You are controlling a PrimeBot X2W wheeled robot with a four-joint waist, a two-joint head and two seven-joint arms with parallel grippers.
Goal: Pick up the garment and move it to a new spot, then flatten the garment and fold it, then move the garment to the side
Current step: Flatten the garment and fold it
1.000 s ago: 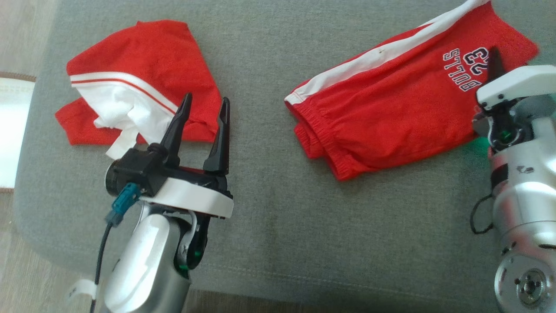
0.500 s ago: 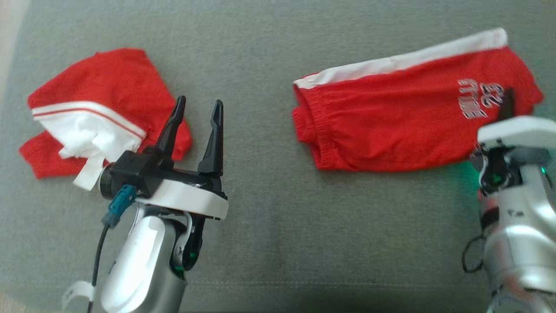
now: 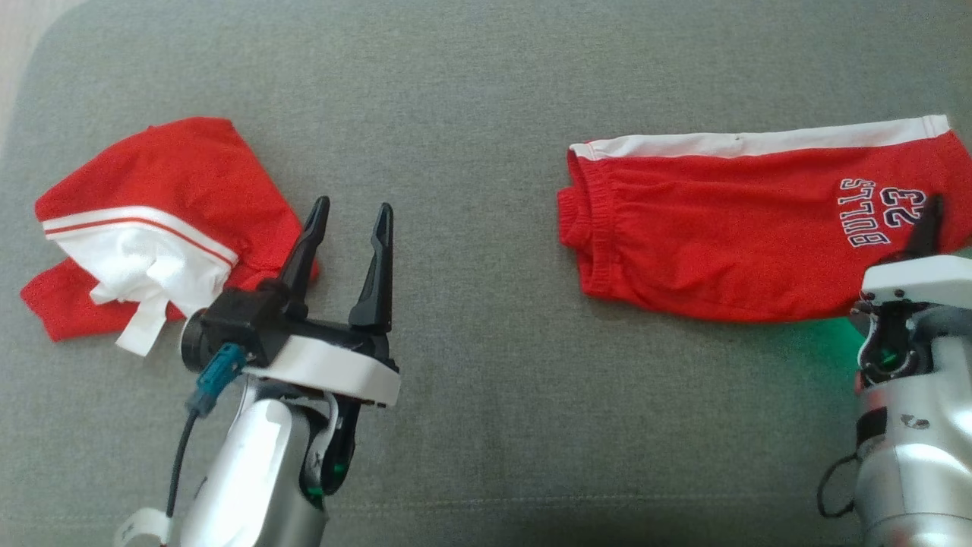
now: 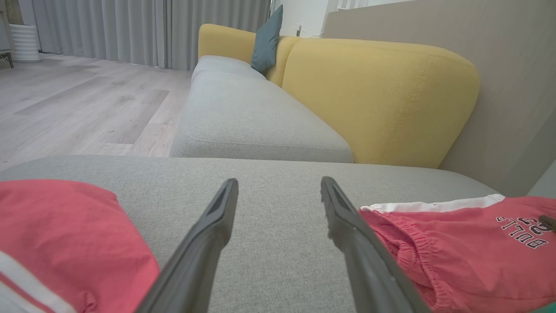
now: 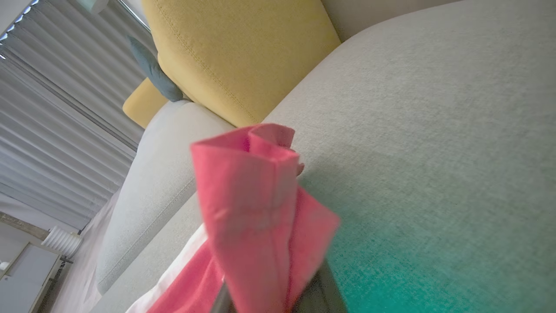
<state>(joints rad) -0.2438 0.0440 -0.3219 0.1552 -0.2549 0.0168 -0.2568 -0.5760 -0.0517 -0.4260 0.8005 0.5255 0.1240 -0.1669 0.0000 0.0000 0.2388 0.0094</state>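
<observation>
Grey woven-fabric seat cushion (image 3: 486,91), the landmark. Beyond its far edge lies a second grey seat cushion (image 4: 252,117), flanked by a mustard-yellow upholstered backrest (image 4: 378,95). A teal throw pillow (image 4: 266,41) leans on that backrest, farther from the landmark. Pale wood-plank floor (image 4: 78,100) runs beside the landmark cushion, and grey pleated curtains (image 4: 130,30) hang farthest from it.

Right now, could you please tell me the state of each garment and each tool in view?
red shorts: folded flat on the cushion, one edge pinched up by the right tool.
red and white garment: crumpled, lying loose.
left tool: open, empty, over the cushion.
right tool: shut on the red shorts.
</observation>
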